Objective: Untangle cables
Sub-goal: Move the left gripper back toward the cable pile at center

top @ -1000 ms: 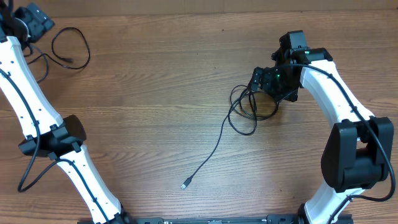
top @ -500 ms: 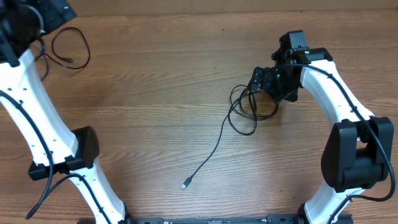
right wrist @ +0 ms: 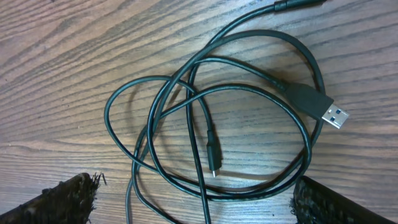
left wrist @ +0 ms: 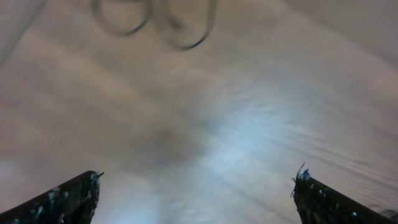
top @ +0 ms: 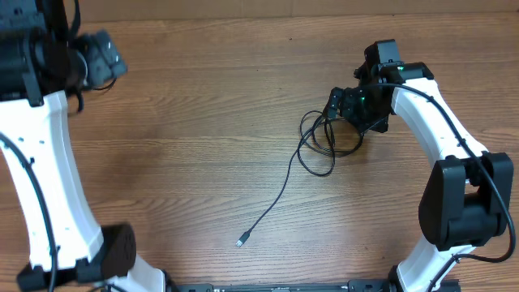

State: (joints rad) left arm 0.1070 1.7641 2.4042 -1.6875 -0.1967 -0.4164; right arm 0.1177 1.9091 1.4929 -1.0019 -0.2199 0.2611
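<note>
— Lying just ahead of the right gripper [right wrist: 205,202], are the cables [right wrist: 211,124] held?
— No. Its jaws are spread wide and grip nothing. The tangle rests on the bench [top: 203,162] just right of the middle, a USB plug [right wrist: 324,113] poking out. One strand trails toward the front edge and ends in a small plug [top: 242,241].
— The left gripper [left wrist: 199,199]?
— Also wide open and empty. Since a second ago its arm has swung up.
— Anything unclear?
— The loose loop [left wrist: 155,25] by the far left corner is covered by that arm overhead. It is only a blur in the left wrist view.
</note>
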